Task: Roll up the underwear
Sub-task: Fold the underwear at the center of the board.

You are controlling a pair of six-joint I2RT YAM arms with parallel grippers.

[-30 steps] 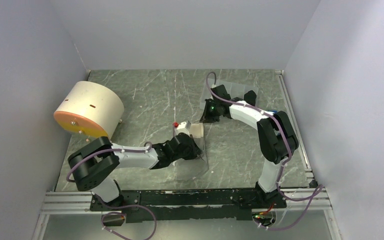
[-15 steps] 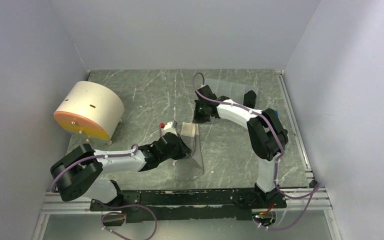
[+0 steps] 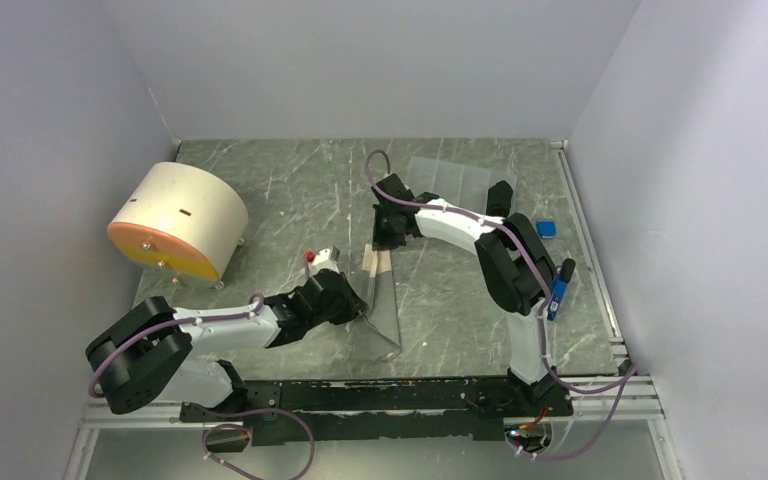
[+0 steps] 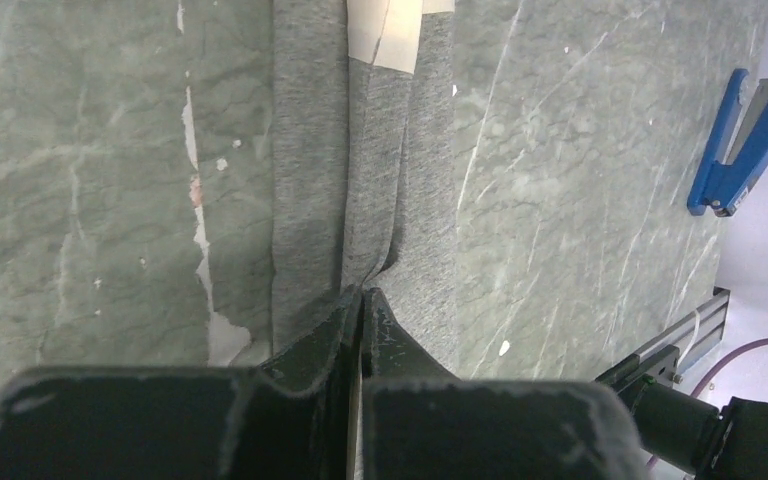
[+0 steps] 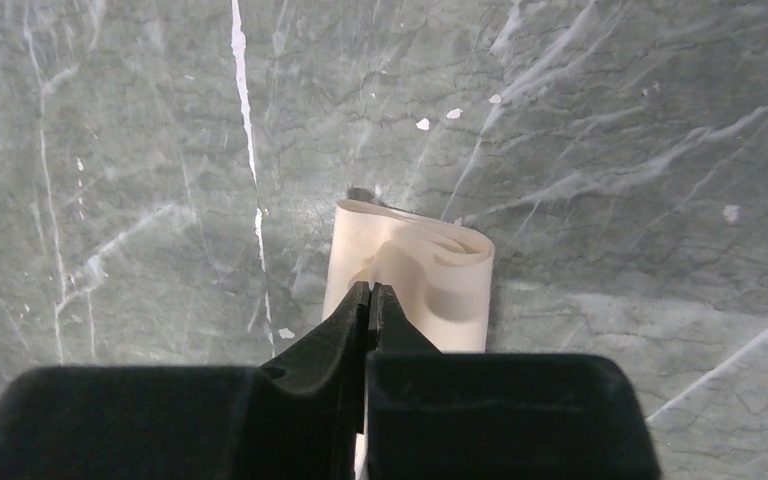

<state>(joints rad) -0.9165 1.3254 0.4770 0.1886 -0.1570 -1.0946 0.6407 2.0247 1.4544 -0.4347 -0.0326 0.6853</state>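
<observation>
1. Overhead, the underwear (image 3: pixel 383 295) lies as a narrow grey strip in the middle of the worktop (image 3: pixel 290 200). It runs from the left end effector (image 3: pixel 363 313) at its near end to the right end effector (image 3: pixel 381 246) at its far end
2. Only the left wrist view shows that grip closely: the jaws are pressed together on a pinch of grey fabric, and lengthwise folds run away toward the cream waistband (image 4: pixel 390 30)
3. The right wrist view shows what the overhead view hides: its jaws are closed on the curled waistband, which loops out beyond the tips
4. The top view alone shows a cream drum (image 3: pixel 175 220) with an orange face at the left, well apart from the cloth
</observation>
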